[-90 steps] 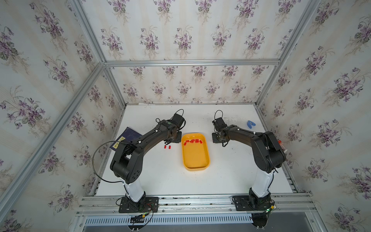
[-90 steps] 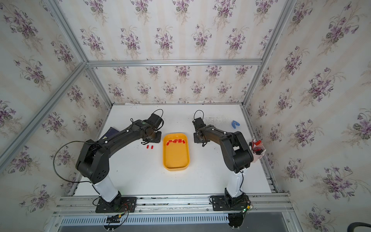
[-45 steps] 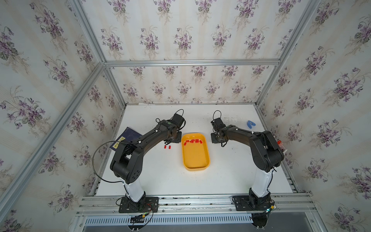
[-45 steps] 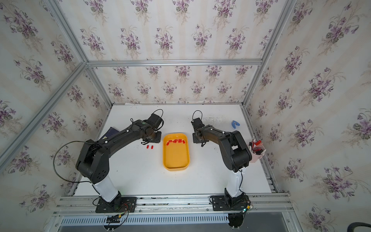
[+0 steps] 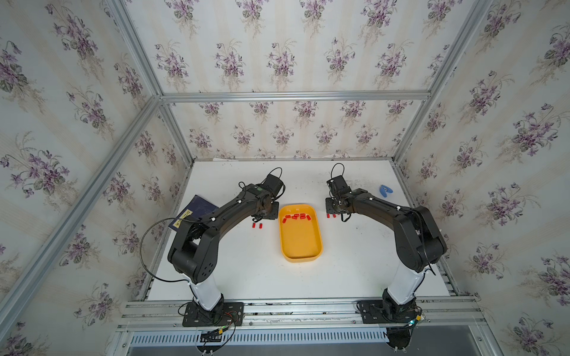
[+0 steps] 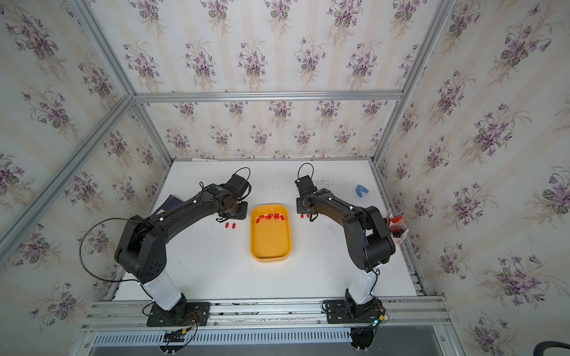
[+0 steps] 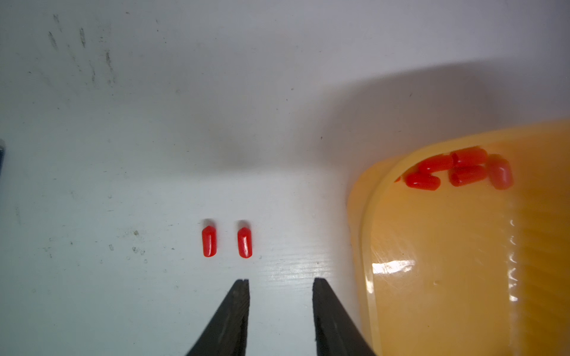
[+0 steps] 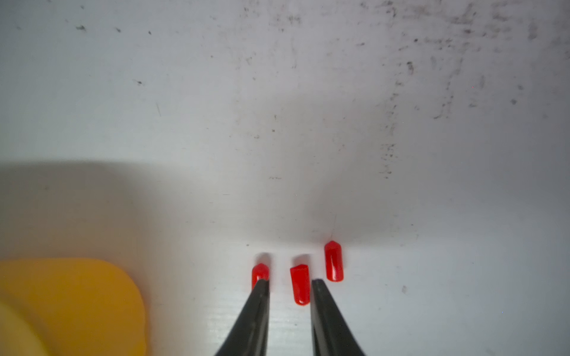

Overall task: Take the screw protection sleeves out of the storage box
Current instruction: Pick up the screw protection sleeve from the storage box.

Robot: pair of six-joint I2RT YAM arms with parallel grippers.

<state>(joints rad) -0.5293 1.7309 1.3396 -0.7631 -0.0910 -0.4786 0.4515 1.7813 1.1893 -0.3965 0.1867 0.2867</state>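
The left end effector (image 7: 280, 280), released and empty, is nearer: small red plastic sleeves (image 7: 459, 171) lie crosswise in the yellow plastic box (image 7: 365, 215), rightward. The right end effector (image 8: 290, 281) loosely straddles another sleeve (image 8: 300, 285).

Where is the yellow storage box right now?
In both top views the storage box lies on the table between the left arm and right arm, with loose screw protection sleeves at either side of its far end.

Small bright red screw protection sleeves (image 5: 296, 216) are seen clustered at the far end of the shallow yellow-orange storage box (image 5: 300, 246), with two sleeves (image 7: 209, 242) laid side by side outside it on one side and three sleeves (image 8: 300, 285) on the opposite side.
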